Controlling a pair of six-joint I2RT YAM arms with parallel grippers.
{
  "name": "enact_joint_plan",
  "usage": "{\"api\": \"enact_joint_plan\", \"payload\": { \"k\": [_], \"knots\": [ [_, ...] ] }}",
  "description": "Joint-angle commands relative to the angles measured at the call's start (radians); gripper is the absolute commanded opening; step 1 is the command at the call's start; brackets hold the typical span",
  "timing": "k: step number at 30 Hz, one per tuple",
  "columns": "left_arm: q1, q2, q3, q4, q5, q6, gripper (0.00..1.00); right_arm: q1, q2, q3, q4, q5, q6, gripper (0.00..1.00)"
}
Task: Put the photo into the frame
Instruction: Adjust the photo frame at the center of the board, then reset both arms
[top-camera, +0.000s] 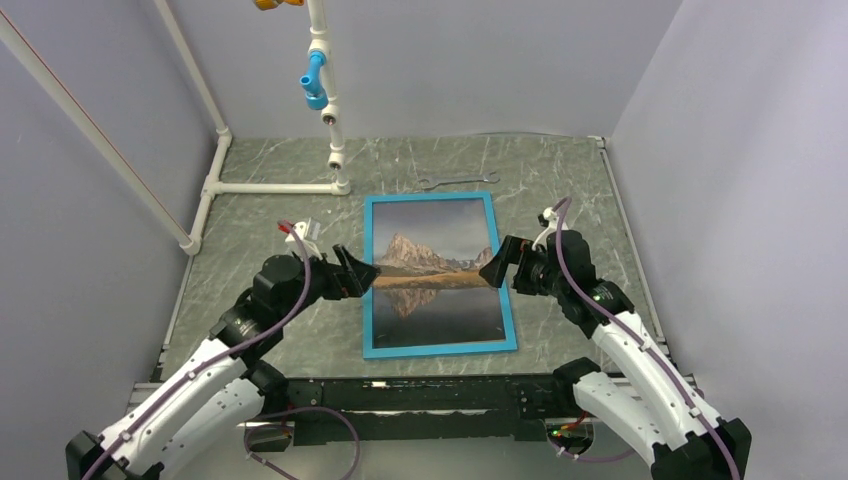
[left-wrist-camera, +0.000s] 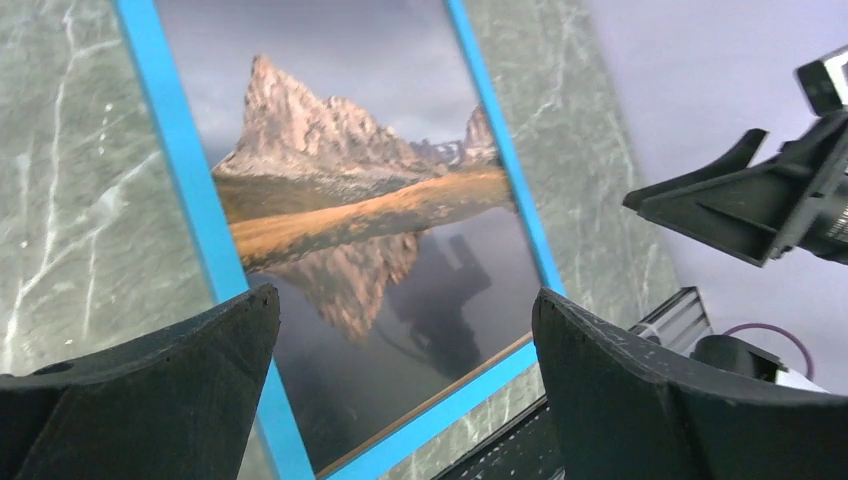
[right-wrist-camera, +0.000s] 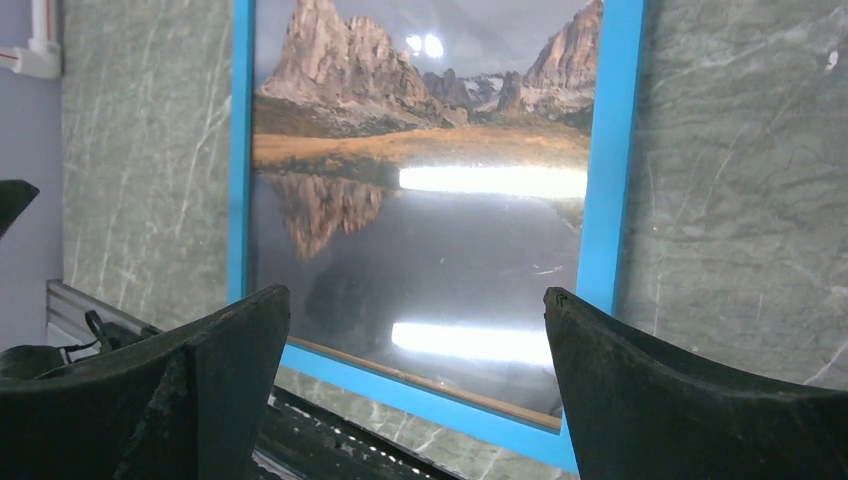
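We found the frame (top-camera: 440, 350) lying flat on the marbled table (top-camera: 580, 200), blue front up. The photo (top-camera: 437, 262) sat inside it, with its mountain and lake reflection facing us and glare on its glossy surface. The left gripper (top-camera: 358, 272) was at the frame's left edge, about halfway along. Its fingers (left-wrist-camera: 200, 340) were spread wide and held nothing. The right gripper (top-camera: 497, 264) was at the frame's right edge, directly opposite, and its fingers (right-wrist-camera: 640, 380) were also spread apart and empty. A wrench (top-camera: 447, 180) lay just beyond the frame's far edge, and a white pipe stand (top-camera: 270, 187) stood off its far-left corner.
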Motion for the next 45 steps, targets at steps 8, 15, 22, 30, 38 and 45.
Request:
{"api": "enact_joint_plan", "payload": {
  "k": [8, 15, 22, 30, 38, 45],
  "knots": [
    [0.007, -0.110, -0.115, 0.173, -0.043, 0.126, 0.99, -0.004, -0.047, 0.047, 0.071, 0.029, 0.004, 1.00],
    [0.134, -0.125, -0.205, 0.193, -0.121, 0.263, 0.99, -0.023, -0.035, 0.006, 0.174, 0.240, -0.117, 1.00],
    [0.309, -0.155, -0.231, 0.178, -0.247, 0.380, 0.99, -0.219, 0.027, -0.047, 0.336, 0.264, -0.248, 1.00],
    [0.352, -0.078, -0.331, 0.474, -0.477, 0.555, 0.99, -0.291, 0.097, -0.285, 0.740, 0.381, -0.409, 1.00],
    [0.449, 0.194, -0.374, 0.839, -0.344, 0.673, 0.99, -0.324, 0.219, -0.546, 1.332, 0.409, -0.455, 0.99],
    [0.478, 0.365, -0.457, 1.200, -0.298, 0.748, 0.99, -0.370, 0.425, -0.491, 1.522, 0.342, -0.482, 0.99]
  ]
}}
